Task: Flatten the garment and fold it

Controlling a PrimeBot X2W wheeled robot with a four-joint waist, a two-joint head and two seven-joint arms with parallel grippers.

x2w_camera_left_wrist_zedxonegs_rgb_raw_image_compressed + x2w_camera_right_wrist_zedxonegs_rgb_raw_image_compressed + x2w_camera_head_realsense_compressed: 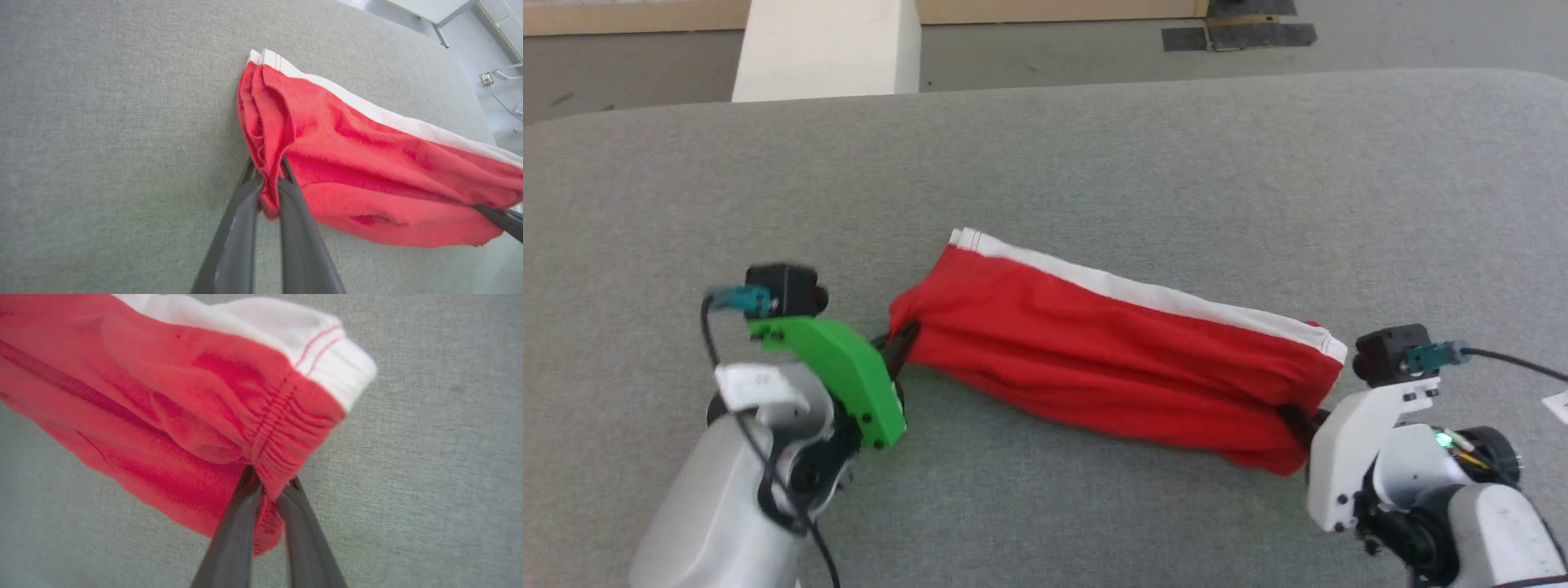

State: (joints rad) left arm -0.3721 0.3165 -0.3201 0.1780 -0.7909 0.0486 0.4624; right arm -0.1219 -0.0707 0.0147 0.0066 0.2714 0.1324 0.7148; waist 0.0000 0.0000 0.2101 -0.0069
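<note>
Red shorts [1111,359] are held stretched above the grey desk [1094,147], white trim on the far edge. Left tool [897,346] pinches one end, right tool [1295,419] the gathered other end; both forearms low, angled inward.

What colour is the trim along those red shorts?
The trim is white with red stitch lines; right wrist view shows it best.

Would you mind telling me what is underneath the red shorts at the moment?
The grey fabric surface runs out from beneath the shorts on every side. Whatever lies directly under them is covered. The left gripper and right gripper pinch the two ends.
</note>
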